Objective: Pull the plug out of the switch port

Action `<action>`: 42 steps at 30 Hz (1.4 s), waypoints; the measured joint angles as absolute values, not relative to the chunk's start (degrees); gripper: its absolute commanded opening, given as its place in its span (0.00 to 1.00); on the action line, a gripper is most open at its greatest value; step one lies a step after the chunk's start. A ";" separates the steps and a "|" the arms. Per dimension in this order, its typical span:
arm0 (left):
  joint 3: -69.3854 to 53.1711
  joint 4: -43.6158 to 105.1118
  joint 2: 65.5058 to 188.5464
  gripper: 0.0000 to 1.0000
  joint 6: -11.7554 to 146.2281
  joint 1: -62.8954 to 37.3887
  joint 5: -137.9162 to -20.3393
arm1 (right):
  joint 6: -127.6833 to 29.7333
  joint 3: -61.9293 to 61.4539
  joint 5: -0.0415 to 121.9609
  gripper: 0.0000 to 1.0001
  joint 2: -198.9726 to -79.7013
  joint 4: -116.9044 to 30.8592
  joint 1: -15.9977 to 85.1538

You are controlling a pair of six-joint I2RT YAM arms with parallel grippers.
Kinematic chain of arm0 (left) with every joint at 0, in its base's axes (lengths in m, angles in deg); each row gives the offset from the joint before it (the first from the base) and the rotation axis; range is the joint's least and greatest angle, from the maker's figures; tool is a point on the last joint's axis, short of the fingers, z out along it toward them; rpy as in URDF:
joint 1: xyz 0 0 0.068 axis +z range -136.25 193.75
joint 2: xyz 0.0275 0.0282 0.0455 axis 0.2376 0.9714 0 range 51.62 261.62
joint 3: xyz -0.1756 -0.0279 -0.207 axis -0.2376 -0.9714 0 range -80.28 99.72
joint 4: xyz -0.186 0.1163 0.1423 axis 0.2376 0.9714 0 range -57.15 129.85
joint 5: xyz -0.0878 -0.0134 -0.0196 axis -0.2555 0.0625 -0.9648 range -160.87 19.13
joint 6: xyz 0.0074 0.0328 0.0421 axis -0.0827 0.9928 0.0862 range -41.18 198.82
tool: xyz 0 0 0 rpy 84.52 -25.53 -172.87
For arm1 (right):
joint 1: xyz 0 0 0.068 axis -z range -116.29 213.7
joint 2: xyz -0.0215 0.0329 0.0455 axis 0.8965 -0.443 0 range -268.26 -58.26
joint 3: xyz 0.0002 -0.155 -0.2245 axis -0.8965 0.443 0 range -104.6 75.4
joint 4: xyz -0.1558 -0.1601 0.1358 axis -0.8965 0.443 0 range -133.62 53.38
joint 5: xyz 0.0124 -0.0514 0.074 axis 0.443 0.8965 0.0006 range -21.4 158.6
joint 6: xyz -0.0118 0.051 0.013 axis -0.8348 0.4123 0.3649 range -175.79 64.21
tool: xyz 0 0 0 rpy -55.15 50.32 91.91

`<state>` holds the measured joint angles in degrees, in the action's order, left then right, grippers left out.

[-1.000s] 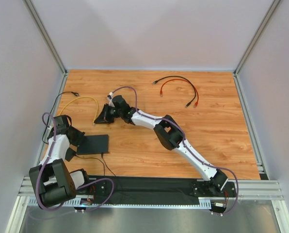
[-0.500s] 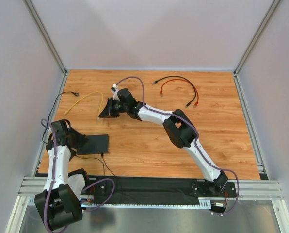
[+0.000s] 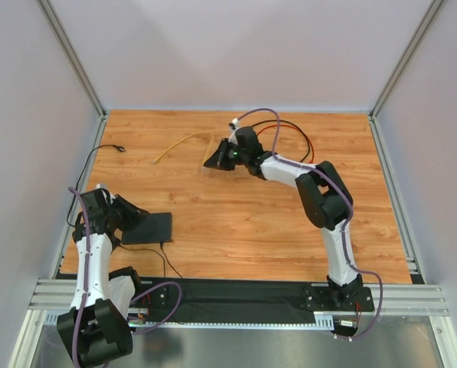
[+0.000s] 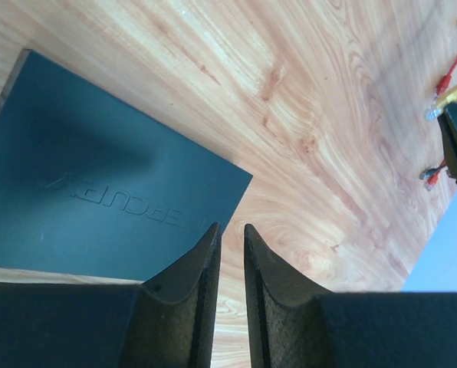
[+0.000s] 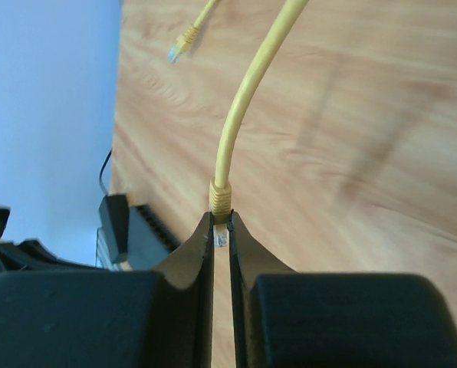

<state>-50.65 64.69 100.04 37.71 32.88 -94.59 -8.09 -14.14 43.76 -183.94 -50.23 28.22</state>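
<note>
Right wrist view: the yellow plug point(image 5: 220, 201) is pinched between the right fingers point(image 5: 190, 257), closed tight on it, and its yellow cable point(image 5: 248, 92) curves up from them across their own axis. In the top external view the switch point(image 3: 148, 228) lies flat on the worktop point(image 3: 244, 230) at the near left, well apart from the held plug (no yellow lead is seen entering it), so the plug is judged free of it. The left fingers point(image 4: 194, 264) are parted narrowly, holding nothing, just beside the switch; that arm is the nearer.
</note>
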 measured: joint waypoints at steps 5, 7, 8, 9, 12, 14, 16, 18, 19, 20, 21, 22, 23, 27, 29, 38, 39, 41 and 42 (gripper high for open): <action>-51.13 63.18 100.61 0.26 37.80 32.88 -96.23 | -8.52 -4.17 45.62 0.00 -176.91 -49.75 36.70; -51.13 62.76 101.49 0.26 37.78 32.86 -96.58 | -9.38 -1.99 46.27 0.00 -174.31 -48.55 39.13; -51.13 62.63 101.84 0.26 37.80 32.84 -96.76 | -9.99 -1.24 46.56 0.00 -173.02 -47.78 40.33; -51.11 62.57 102.01 0.26 37.80 32.84 -96.84 | -10.88 -0.79 46.67 0.00 -171.81 -46.71 41.31; -51.13 62.35 101.97 0.26 37.80 32.84 -96.97 | -13.92 -0.65 46.73 0.00 -169.74 -43.61 44.13; -51.13 62.19 101.88 0.26 37.80 32.84 -97.02 | -16.15 -0.70 46.67 0.00 -169.37 -41.53 45.95; -51.13 62.19 101.86 0.26 37.80 32.84 -97.17 | -18.21 -0.74 46.32 0.00 -169.54 -38.80 47.91; -51.13 62.19 101.86 0.26 37.80 32.84 -97.26 | -19.80 -0.87 46.01 0.00 -170.00 -36.37 49.68; -51.13 62.19 101.84 0.26 37.78 32.84 -97.32 | -20.63 -0.94 45.99 0.01 -170.37 -35.21 50.62; -51.13 62.19 101.81 0.26 37.78 32.84 -97.35 | -21.35 -1.00 45.99 0.01 -170.70 -34.30 51.56; -51.11 62.19 101.79 0.26 37.78 32.84 -97.37 | -21.90 -1.00 45.99 0.02 -171.03 -33.31 52.39; -51.13 62.22 101.75 0.26 37.78 32.84 -97.37 | -22.53 -1.00 46.01 0.01 -171.27 -32.37 53.18; -51.11 62.22 101.68 0.26 37.78 32.84 -97.37 | -23.02 -1.00 46.10 0.02 -171.44 -31.80 53.81; -51.11 62.28 101.18 0.26 37.78 32.84 -97.32 | -25.09 -1.03 47.39 0.06 -171.55 -28.96 56.20; -51.11 62.33 101.01 0.26 37.76 32.84 -97.32 | -25.86 -1.07 47.78 0.09 -171.62 -28.00 56.92; -51.11 65.23 96.74 0.33 37.58 32.84 -97.30 | -27.61 -3.12 49.71 0.43 -173.69 -24.68 57.01; -51.11 65.47 95.72 0.34 37.50 32.84 -97.28 | -27.85 -3.23 50.14 0.48 -173.69 -24.44 56.68; -51.09 65.60 93.75 0.34 37.08 32.84 -97.35 | -28.35 -3.45 51.06 0.50 -173.67 -23.85 55.85; -51.06 65.71 93.14 0.34 36.95 32.84 -97.39 | -28.61 -3.56 51.48 0.51 -173.67 -23.63 55.39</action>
<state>-51.06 65.71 93.14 36.95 32.84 -97.39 -28.61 -3.56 51.48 -173.67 -23.63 55.39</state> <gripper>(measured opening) 0.336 0.488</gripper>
